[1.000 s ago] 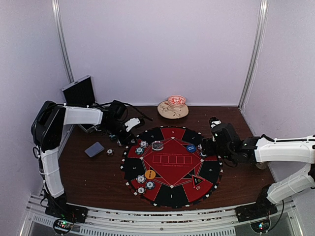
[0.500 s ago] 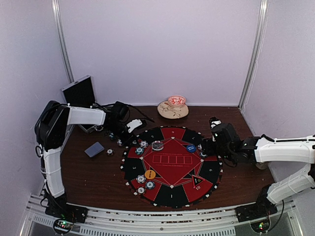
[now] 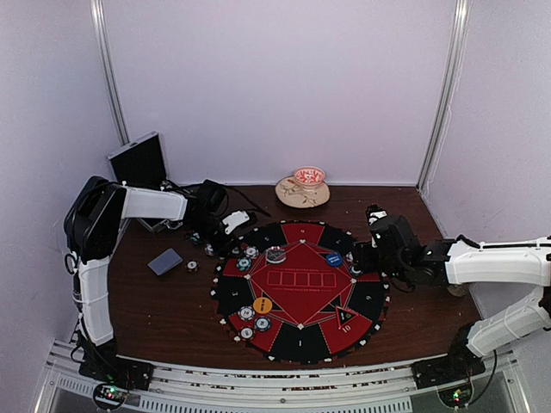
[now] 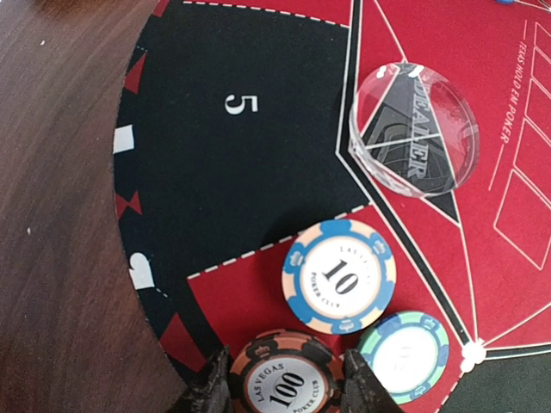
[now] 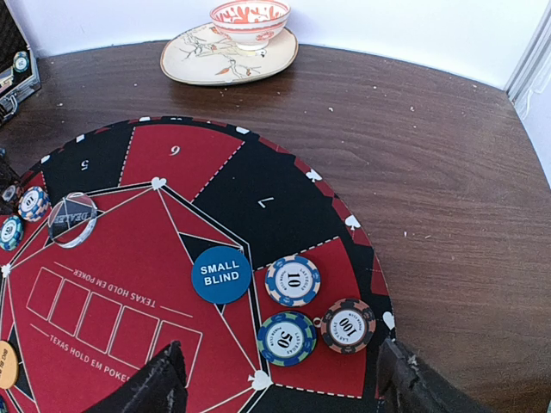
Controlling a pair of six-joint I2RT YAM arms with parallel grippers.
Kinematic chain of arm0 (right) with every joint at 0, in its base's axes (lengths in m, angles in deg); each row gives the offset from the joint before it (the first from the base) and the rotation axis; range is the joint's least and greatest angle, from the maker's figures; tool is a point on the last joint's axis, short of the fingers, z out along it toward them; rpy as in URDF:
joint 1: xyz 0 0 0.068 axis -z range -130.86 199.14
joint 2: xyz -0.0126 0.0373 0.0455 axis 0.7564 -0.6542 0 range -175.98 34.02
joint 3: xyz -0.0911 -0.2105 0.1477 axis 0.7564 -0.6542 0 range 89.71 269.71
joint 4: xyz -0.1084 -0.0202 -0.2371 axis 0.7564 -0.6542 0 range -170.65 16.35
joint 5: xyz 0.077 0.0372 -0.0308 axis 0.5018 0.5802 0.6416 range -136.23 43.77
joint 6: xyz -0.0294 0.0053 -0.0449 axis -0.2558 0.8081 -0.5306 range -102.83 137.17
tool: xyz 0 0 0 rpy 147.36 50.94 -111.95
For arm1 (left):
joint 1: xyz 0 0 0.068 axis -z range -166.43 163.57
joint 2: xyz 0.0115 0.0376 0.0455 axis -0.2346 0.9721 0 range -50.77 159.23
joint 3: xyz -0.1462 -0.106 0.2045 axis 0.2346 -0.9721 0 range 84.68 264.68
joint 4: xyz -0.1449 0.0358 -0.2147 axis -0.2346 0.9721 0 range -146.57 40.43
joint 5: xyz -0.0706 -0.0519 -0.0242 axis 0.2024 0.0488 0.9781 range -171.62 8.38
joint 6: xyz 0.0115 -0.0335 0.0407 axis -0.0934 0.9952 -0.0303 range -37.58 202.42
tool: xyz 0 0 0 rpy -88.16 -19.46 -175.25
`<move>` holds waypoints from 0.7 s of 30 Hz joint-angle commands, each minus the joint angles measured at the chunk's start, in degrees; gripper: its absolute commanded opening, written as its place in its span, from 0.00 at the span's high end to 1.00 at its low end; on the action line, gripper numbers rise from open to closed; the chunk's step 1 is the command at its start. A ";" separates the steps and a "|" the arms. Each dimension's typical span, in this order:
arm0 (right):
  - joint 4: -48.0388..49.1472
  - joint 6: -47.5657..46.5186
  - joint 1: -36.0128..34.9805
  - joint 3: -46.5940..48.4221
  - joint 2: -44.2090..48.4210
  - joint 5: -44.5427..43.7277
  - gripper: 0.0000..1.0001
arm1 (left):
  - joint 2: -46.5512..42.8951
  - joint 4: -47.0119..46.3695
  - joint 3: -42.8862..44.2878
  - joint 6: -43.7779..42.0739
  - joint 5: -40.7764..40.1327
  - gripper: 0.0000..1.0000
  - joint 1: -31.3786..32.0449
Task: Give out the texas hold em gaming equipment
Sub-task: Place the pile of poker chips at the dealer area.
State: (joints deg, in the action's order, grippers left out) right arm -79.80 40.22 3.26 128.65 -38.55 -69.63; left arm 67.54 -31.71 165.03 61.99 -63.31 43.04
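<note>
The round red-and-black mat lies mid-table. My left gripper is at its far left edge, shut on a black-and-orange 100 chip, one fingertip on each side of it. It is low over the red wedge beside a blue 10 chip and a teal chip. My right gripper is wide open and empty. It is over the mat's right side, above a 10 chip, a 50 chip, a 100 chip and the blue SMALL BLIND disc.
A clear dealer button lies near the mat's far left. An orange disc and three chips lie at its near left. The grey-blue card deck and a chip lie on the wood left of the mat. The open case and a plate with a bowl stand at the back.
My left gripper has moved down a little at the mat's left edge with the chip. The right arm has not moved.
</note>
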 commanded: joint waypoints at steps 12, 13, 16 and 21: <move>0.36 -0.28 -0.27 -0.74 0.59 -0.68 0.22 | 0.56 -2.05 1.39 0.15 -0.16 0.54 0.28; 0.35 -0.28 -0.28 -0.63 0.59 -0.68 0.22 | 0.53 -2.09 1.39 0.17 -0.19 0.54 0.26; 0.35 -0.28 -0.25 -0.78 0.68 -0.73 0.22 | 0.44 -2.10 1.38 0.21 -0.20 0.53 0.25; 0.36 -0.28 -0.27 -0.73 0.68 -0.67 0.23 | -0.26 -2.38 1.25 0.46 -0.44 0.53 0.30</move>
State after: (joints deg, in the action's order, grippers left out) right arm -79.80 40.04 3.26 128.65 -38.55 -69.63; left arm 67.56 -32.54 165.03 62.02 -63.53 43.04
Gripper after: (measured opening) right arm 0.774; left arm 0.468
